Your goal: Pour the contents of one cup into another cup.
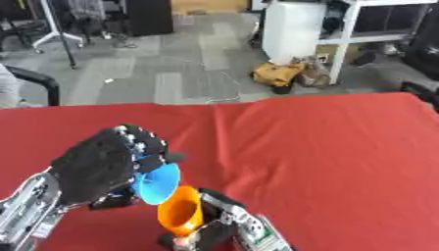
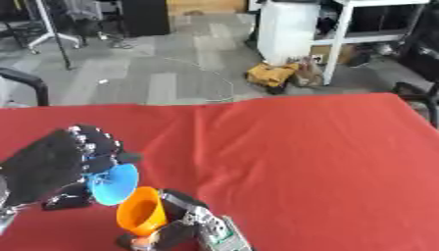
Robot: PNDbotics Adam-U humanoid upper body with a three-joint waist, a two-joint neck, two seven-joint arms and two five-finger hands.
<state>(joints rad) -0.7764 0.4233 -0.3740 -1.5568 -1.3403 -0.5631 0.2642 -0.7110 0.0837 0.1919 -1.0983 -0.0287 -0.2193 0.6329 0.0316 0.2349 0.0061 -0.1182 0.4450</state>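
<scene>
My left hand point(image 1: 101, 166) is shut on a blue cup point(image 1: 158, 183), tipped over so its mouth faces right and down. Just below it my right hand point(image 1: 231, 224) is shut on an orange cup point(image 1: 181, 211), leaning with its mouth toward the blue cup's rim. The two rims nearly touch above the red tablecloth point(image 1: 308, 157) near the front edge. The orange cup looks empty inside.
The red tablecloth stretches wide to the right and back. Beyond the table's far edge lie grey floor, a white cabinet point(image 1: 294, 29), a yellow bag point(image 1: 278, 73) and a black chair arm point(image 1: 38, 81) at the left.
</scene>
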